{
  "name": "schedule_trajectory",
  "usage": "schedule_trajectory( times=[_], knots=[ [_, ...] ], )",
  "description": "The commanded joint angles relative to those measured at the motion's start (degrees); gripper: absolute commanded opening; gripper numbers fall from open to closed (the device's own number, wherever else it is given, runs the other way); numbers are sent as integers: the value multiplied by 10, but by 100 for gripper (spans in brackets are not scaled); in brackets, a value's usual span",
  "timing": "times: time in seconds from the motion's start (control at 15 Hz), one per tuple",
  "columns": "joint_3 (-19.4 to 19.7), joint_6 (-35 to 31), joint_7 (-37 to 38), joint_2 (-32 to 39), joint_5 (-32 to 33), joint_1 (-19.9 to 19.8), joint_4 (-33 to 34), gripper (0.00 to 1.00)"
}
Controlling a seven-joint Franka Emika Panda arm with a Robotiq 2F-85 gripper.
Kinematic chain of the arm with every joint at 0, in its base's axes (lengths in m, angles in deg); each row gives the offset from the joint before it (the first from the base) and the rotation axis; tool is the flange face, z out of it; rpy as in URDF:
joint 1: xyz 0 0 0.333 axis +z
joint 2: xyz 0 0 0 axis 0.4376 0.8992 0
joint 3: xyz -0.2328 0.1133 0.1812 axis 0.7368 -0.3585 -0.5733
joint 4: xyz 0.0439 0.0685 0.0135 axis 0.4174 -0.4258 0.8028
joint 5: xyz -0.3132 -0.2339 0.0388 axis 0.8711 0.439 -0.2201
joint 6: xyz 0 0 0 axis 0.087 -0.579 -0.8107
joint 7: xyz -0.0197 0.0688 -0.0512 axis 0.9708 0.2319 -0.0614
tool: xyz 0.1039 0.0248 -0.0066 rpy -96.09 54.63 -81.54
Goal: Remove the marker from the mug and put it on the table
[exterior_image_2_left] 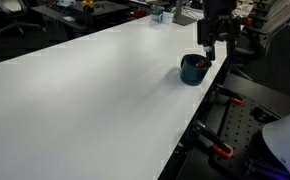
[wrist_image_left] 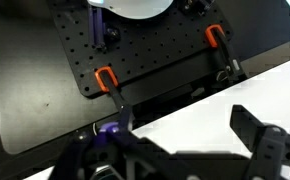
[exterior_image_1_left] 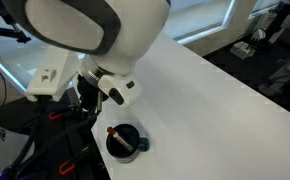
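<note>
Wrist view: I read the pincer [wrist_image_left: 180,128] as spread wide, with only white table [wrist_image_left: 210,105] showing between its fingers; it holds nothing.
Mug: the mug [exterior_image_1_left: 126,143] stands upright on the table, close to the table's edge. It is barely in the wrist view.
Marker: the marker [exterior_image_1_left: 111,132] sits inside the mug, leaning on its rim, with its orange-red end poking out above the rim.
Pincer position: in an exterior view the pincer [exterior_image_2_left: 207,52] hangs higher than the mug [exterior_image_2_left: 193,70] and off to its side; it does not touch the rim.
Arm: the white arm [exterior_image_1_left: 85,25] looms above the mug.
Off the table: past the edge nearest the mug lies a black perforated board [wrist_image_left: 145,55] carrying orange clamps [wrist_image_left: 105,77].
</note>
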Motion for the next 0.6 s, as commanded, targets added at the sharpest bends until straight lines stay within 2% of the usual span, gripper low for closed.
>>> schedule_trajectory(
  times=[0.0,0.33,0.4,0.53],
  knots=[
    [5,1,2,30,5,-9,19,100],
    [10,2,6,62,18,-19,53,100],
    [7,1,0,44,10,-16,33,100],
    [8,1,0,51,10,-17,38,100]
  ],
)
